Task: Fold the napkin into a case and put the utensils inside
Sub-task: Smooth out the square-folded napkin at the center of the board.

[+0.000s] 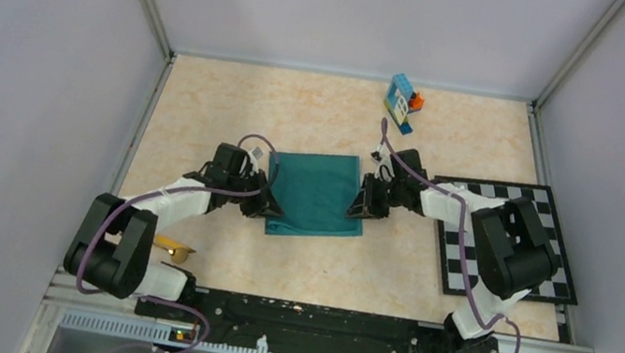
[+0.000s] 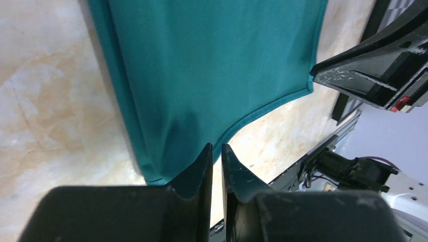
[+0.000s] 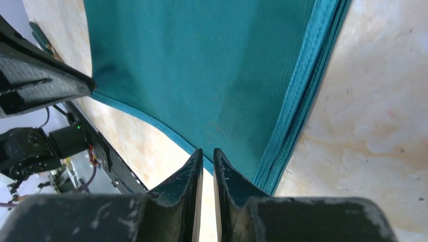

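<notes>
Napkin (image 1: 318,192) flat on table, just left of mat (image 1: 568,283), edges doubled. Left gripper (image 2: 216,148) on napkin side away from mat, right gripper (image 3: 204,151) between napkin and mat. Both jaws nearly together, pinching near corners. I judge cloth light, limp, prone to slip: grip hemmed corners, all layers.

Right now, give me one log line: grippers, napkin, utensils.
left gripper: jaws nearly closed at napkin near-left corner, grip unclear | right gripper: same, near-right corner | napkin: folded | utensils: outside napkin, lying near-left
</notes>
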